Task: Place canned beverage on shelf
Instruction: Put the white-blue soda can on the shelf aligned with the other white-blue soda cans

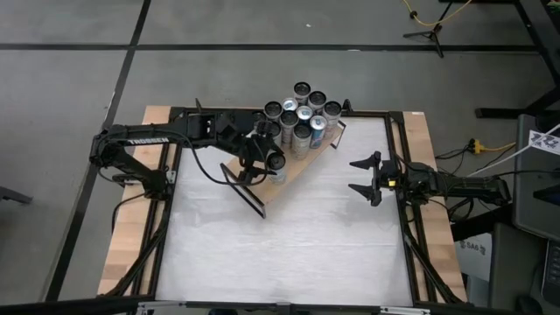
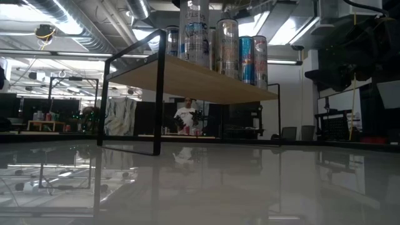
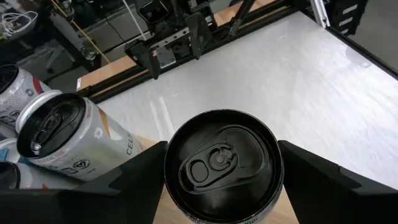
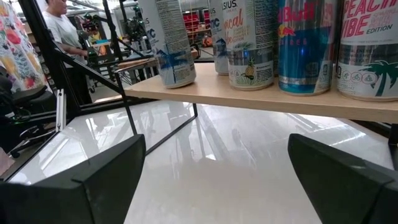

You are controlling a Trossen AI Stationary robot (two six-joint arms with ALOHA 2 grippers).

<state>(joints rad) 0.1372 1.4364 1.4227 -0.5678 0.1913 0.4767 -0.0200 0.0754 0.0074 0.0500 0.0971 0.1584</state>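
The shelf [image 1: 297, 171] is a light-brown board on thin black frame ends, set diagonally on the white table. A black-topped can [image 3: 222, 165] stands upright near the board's middle, its base on the wood [image 2: 195, 60]. It stands apart from the other cans. My left gripper [image 1: 267, 164] reaches over the shelf from the left, one finger on each side of that can. My right gripper [image 1: 366, 178] waits open at the table's right edge, level and pointing at the shelf [image 4: 249, 102], with nothing between its fingers. My left gripper has the can's upper wall just below the rim [image 3: 168, 163] between its two fingers, one on each side. The fingers [image 3: 134, 177] slant down from the table's left. The can stays upright with its base on the shelf board.
Several other cans [image 1: 302, 114] are packed together on the shelf's far right end, close behind the held can. Open white tabletop [image 1: 289, 254] lies toward the near edge. A person [image 2: 186, 115] is in the room beyond the table.
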